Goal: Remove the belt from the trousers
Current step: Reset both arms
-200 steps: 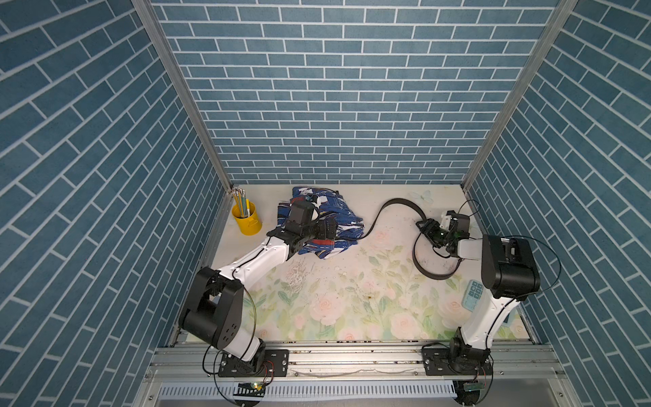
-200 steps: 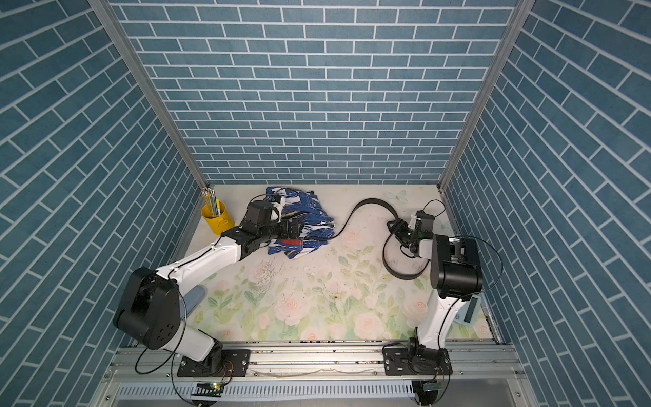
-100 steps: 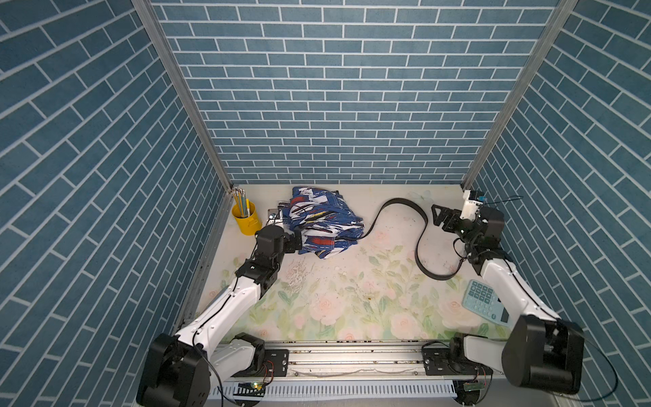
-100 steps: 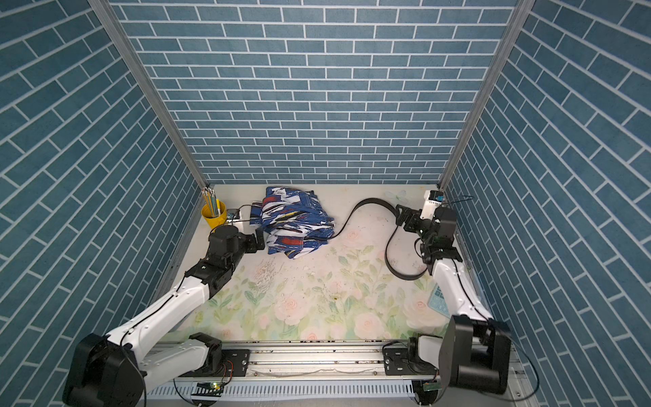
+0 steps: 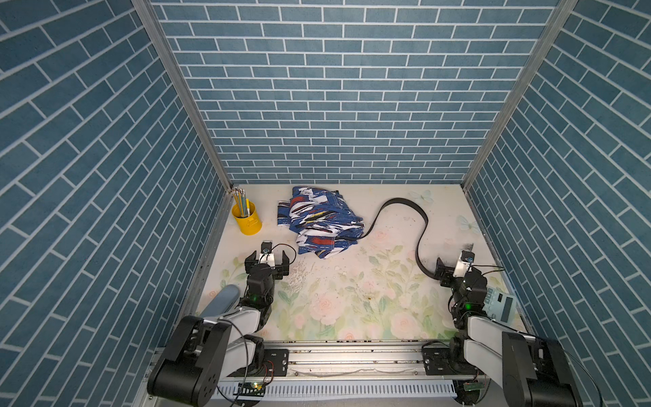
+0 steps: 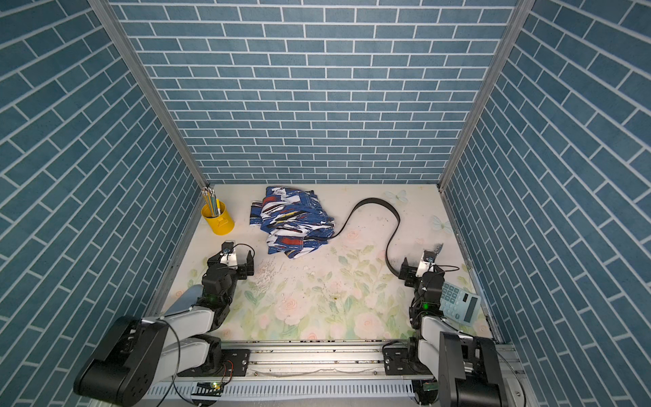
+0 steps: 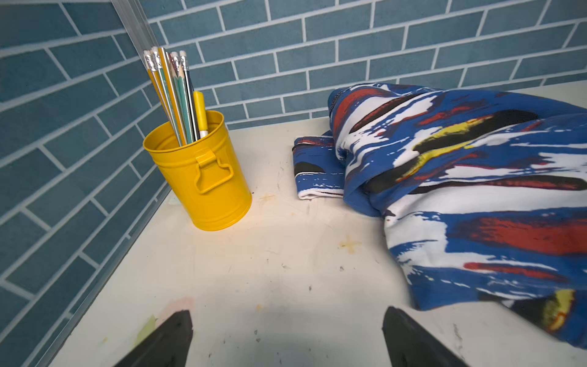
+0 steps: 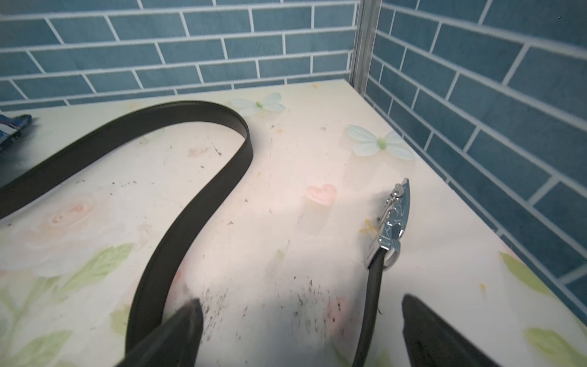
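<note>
Looking across the floral table [image 5: 352, 303], we found the trousers [image 5: 318, 222] bunched near the back wall and the belt [image 8: 174, 111] snaking toward the right side, one end meeting the fabric's edge, so we judged it all but drawn out. The left gripper [image 7: 287, 313] and the right gripper [image 8: 300, 305] hung with jaws spread and empty, the right one above the strap's loop by the silver buckle [image 8: 392, 219].

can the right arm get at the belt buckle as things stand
Probably yes: the right gripper is open and the buckle lies just ahead of it, with nothing in between.
</note>
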Robot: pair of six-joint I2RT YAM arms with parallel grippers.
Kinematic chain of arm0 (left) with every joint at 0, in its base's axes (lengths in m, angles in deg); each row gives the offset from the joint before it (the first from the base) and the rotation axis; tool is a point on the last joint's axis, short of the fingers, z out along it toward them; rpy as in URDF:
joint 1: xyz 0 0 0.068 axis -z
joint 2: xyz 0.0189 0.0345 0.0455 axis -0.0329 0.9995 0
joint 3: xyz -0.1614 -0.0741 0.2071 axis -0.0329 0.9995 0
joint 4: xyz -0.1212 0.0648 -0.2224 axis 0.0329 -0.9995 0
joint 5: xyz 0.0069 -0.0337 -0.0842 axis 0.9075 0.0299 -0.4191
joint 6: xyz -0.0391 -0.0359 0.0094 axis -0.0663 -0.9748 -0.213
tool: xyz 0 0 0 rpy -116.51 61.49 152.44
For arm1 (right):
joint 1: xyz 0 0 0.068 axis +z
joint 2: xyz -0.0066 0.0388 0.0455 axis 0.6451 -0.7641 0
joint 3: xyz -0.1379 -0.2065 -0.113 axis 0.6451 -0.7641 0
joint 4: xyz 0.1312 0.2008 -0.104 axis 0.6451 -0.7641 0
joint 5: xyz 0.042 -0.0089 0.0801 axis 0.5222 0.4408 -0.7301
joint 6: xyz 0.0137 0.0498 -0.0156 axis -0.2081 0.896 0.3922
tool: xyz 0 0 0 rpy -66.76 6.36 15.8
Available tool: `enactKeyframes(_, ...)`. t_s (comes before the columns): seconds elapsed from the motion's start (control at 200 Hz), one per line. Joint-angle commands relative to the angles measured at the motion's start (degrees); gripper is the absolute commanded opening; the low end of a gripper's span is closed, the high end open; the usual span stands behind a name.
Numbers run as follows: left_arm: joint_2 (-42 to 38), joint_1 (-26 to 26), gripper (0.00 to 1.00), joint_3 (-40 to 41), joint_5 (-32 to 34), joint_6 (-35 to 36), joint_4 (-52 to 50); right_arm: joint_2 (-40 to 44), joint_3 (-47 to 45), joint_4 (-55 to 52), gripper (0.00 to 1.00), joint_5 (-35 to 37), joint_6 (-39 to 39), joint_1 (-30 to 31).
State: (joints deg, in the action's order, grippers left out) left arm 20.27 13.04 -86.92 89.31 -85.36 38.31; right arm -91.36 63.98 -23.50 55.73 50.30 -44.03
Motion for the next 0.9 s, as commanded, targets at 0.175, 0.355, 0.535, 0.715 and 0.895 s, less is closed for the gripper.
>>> enactKeyframes(0.175,10.16,-6.62,1.00,-5.39,-8.68,-1.19,13.57,-19.62,7.51,23.60,0.99,-9.67,-2.48,0.28)
enactKeyframes(0.355,13.81,-7.47,1.00,-4.92,-1.93,-5.03,17.81,-21.67,9.54,20.92,0.99,-5.53,-3.75,2.57)
enactKeyframes(0.535,14.33,-7.55,1.00,-6.26,-2.41,-5.00,15.63,-21.83,10.56,19.29,0.99,-0.09,-5.04,5.05)
enactKeyframes(0.715,14.27,-7.55,1.00,-6.28,-2.38,-5.00,15.62,-22.03,10.98,18.70,1.00,-9.23,-8.04,5.02)
enactKeyframes(0.895,14.27,-7.55,1.00,-6.22,-2.43,-5.01,15.66,-21.61,8.91,21.99,1.00,-9.85,-8.82,5.25)
